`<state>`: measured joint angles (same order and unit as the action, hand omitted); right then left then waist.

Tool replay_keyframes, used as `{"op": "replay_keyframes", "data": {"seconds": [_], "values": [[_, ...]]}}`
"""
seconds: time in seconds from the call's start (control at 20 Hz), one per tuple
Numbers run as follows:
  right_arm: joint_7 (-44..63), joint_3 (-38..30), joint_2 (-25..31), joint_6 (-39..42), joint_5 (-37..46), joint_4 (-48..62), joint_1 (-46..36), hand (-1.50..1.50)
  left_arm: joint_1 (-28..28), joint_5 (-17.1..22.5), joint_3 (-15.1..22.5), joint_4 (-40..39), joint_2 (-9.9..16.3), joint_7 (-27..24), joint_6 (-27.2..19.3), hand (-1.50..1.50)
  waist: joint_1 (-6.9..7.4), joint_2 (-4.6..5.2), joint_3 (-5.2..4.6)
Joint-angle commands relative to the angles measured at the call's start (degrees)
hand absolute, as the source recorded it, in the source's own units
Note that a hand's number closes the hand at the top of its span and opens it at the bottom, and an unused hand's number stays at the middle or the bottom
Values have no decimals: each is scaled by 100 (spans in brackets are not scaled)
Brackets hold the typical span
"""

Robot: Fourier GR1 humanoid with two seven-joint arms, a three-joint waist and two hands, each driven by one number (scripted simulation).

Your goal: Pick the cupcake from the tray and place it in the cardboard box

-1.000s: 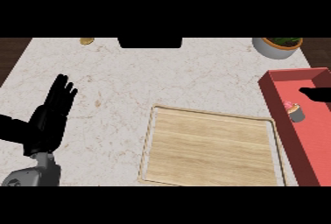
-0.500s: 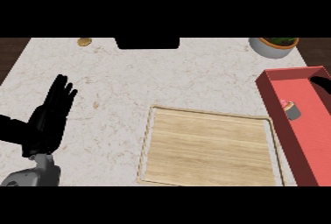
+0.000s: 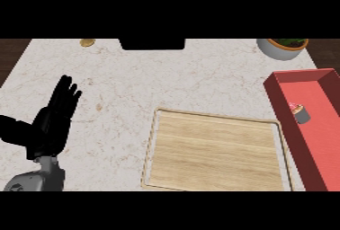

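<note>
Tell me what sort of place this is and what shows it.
Most likely a kitchen counter: a pale marbled countertop, a wooden tray lying on it, a cupcake inside a red box, and a potted plant at the far edge. The left hand rests open at the left.
</note>
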<state>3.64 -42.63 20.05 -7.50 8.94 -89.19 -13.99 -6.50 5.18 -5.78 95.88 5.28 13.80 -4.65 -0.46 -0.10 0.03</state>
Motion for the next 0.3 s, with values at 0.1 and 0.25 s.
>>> {"op": "replay_keyframes", "data": {"seconds": [0.1, 0.25], "values": [[-492, -654, 495, 342, -848, 288, 428, -150, 43, 86, -96, -208, 56, -346, 192, 0, 21, 9, -3], [-798, -638, 266, 392, -1015, 190, 870, -150, -68, -119, 136, 42, -169, 82, -190, 0, 19, 5, -2]]}}
